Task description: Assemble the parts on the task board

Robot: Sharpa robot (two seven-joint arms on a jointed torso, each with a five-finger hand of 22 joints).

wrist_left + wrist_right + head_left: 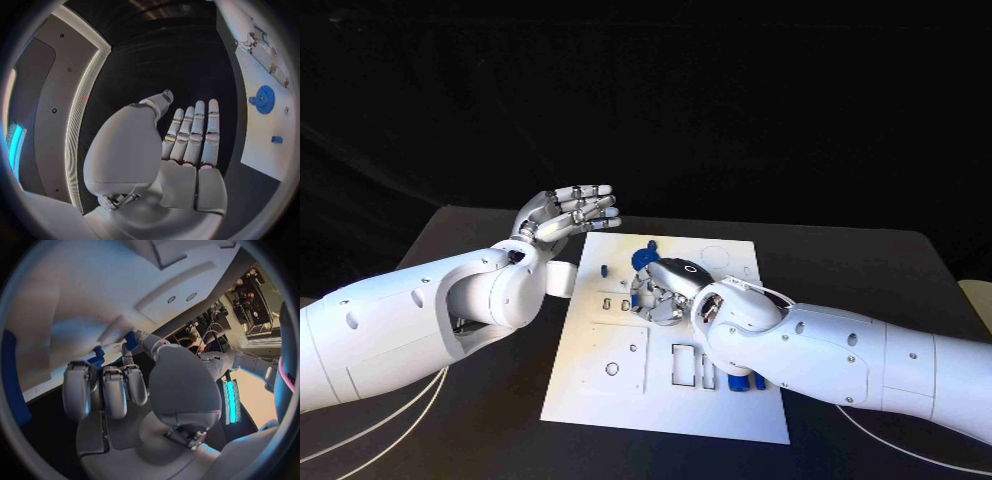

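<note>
Right hand (664,292) sits low over the middle of the task board (625,400), fingers curled down toward the plate. In the right wrist view the fingers (103,390) bend in close to the white surface, and a small blue part (97,357) shows just past the fingertips, with another bit of blue (131,340) beside the thumb. Cannot tell whether the hand pinches either piece or only presses near it; contact is hidden by the fingers themselves. Likely working low so a part can be seated in its slot.

Left hand (568,213) is raised off the board near its far left corner, fingers (194,132) partly curled and close together, holding nothing. Probably parked clear so it doesn't block the right hand.

Blue gear (645,257) lies on the board near the far edge, just beyond the right hand; left wrist view shows it (263,99) flat on the plate, plus a small blue piece (277,139) apart from it. More blue parts (737,381) sit by the board's right edge toward the near corner, partly covered by the right forearm. The board lies mid-bench (473,240). Slots under the right hand and forearm are hidden.
</note>
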